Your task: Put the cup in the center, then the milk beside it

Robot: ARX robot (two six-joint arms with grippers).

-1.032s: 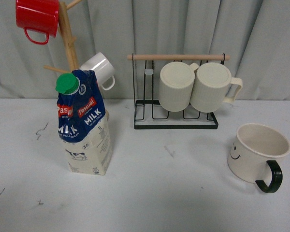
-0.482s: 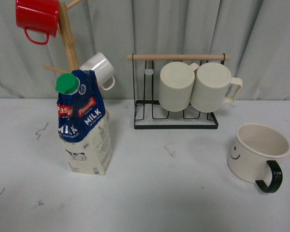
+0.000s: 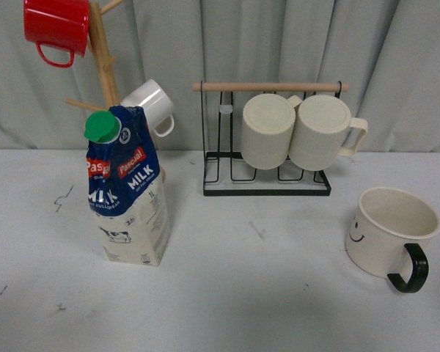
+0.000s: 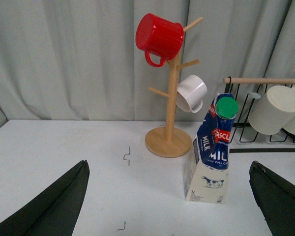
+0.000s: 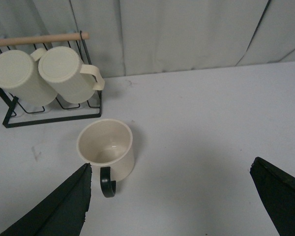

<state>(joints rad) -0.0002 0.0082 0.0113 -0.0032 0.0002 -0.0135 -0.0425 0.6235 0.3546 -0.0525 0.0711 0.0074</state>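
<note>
The cup (image 3: 391, 229) and milk (image 3: 128, 194) stand well apart on the table (image 3: 257, 301), with nothing gripped.

In the front view the cup sits upright at the right edge of the frame, its smiley facing left and its dark handle toward the lower right. The milk stands upright left of centre, in front of the mug tree (image 3: 103, 66). A wire rack (image 3: 268, 183) holding two ribbed mugs (image 3: 268, 132) is at upper centre. The left end effector (image 4: 168, 167) has its fingers spread wide and holds nothing, facing the milk. The right end effector (image 5: 171, 164) is likewise wide and empty back from the cup, facing it. Only the finger edges show, so the tips seem clear of it.
</note>
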